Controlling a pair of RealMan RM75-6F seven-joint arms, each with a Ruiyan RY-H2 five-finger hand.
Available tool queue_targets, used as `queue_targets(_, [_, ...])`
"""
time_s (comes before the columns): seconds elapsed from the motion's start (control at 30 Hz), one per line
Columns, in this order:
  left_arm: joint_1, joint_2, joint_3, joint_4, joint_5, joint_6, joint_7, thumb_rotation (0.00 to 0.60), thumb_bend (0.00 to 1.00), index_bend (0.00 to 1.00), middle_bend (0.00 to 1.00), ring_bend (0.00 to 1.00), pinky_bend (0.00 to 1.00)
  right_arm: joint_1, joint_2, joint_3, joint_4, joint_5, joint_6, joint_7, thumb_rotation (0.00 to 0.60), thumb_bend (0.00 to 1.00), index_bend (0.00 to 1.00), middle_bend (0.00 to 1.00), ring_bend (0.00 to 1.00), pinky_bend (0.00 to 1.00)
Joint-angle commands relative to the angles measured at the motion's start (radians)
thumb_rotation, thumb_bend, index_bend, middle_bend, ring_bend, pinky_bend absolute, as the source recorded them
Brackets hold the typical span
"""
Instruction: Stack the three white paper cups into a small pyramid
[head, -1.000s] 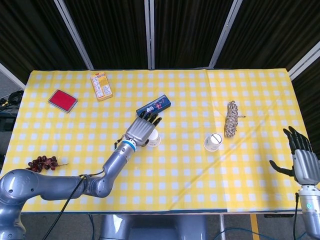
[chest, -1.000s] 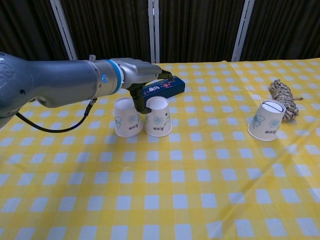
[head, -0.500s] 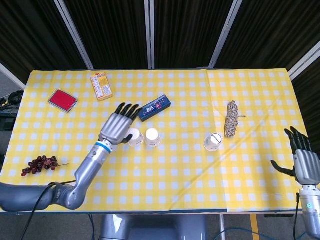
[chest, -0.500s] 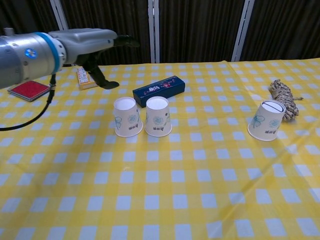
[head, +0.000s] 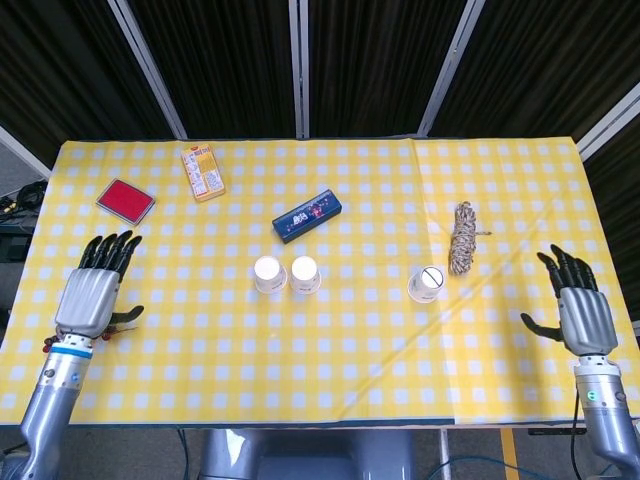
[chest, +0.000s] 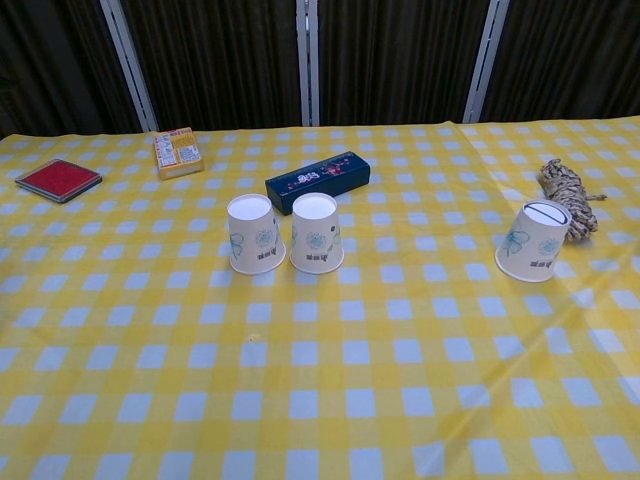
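Hands lay at the two ends of the table, and only the head view caught them. The left hand (head: 90, 290) hovered over the near left part of the yellow checked tablecloth (head: 350, 360), back upward, fingers spread and pointing away from the robot, holding nothing. The right hand (head: 575, 305) was posed much the same near the right edge, fingers apart and empty, thumb out toward the table's middle. Both stood well apart from the cups.

Two white paper cups (head: 286, 274) stood upside down, just beside each other, at the middle of the table, near a dark blue box (head: 308, 215). The third cup (head: 426, 283) sat alone further right, close to a coil of rope (head: 462, 237).

From the chest view, neither hand showed, but the pair of cups (chest: 284, 234) revealed a faint blue print on their sides, and the third cup (chest: 533, 241) was seen to stand flat, just in front of the rope (chest: 563, 188). A red pad (head: 126, 200) and an orange carton (head: 203, 172) lay at the far left.
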Motion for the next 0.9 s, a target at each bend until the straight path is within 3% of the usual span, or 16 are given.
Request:
queue_targets(0.03, [0.080,0.034,0.020,0.028,0.076,0.054,-0.075,0.600,0.09,0.00,0.00,0.00,0.00,0.067,0.034,0.016,-0.119,0.008,-0.079,-0.108,0.600,0.12,0.19,0.00,0.00,0.00])
queue_targets(0.27, [0.105,0.052,-0.012,0.037,0.094,0.018,-0.111,0.600,0.09,0.00,0.00,0.00,0.00,0.170,0.026,0.045,-0.219,0.110,-0.213,-0.254,0.600,0.12,0.20,0.00,0.00,0.00])
queue_targets(0.5, [0.128,0.074,-0.039,0.033,0.125,-0.015,-0.129,0.600,0.09,0.00,0.00,0.00,0.00,0.281,-0.037,0.080,-0.192,0.290,-0.315,-0.378,0.600,0.14,0.22,0.00,0.00,0.00])
queue_targets(0.9, [0.156,0.076,-0.081,0.036,0.146,-0.048,-0.125,0.600,0.09,0.00,0.00,0.00,0.00,0.358,-0.040,0.068,-0.149,0.450,-0.395,-0.434,0.600,0.18,0.26,0.00,0.00,0.00])
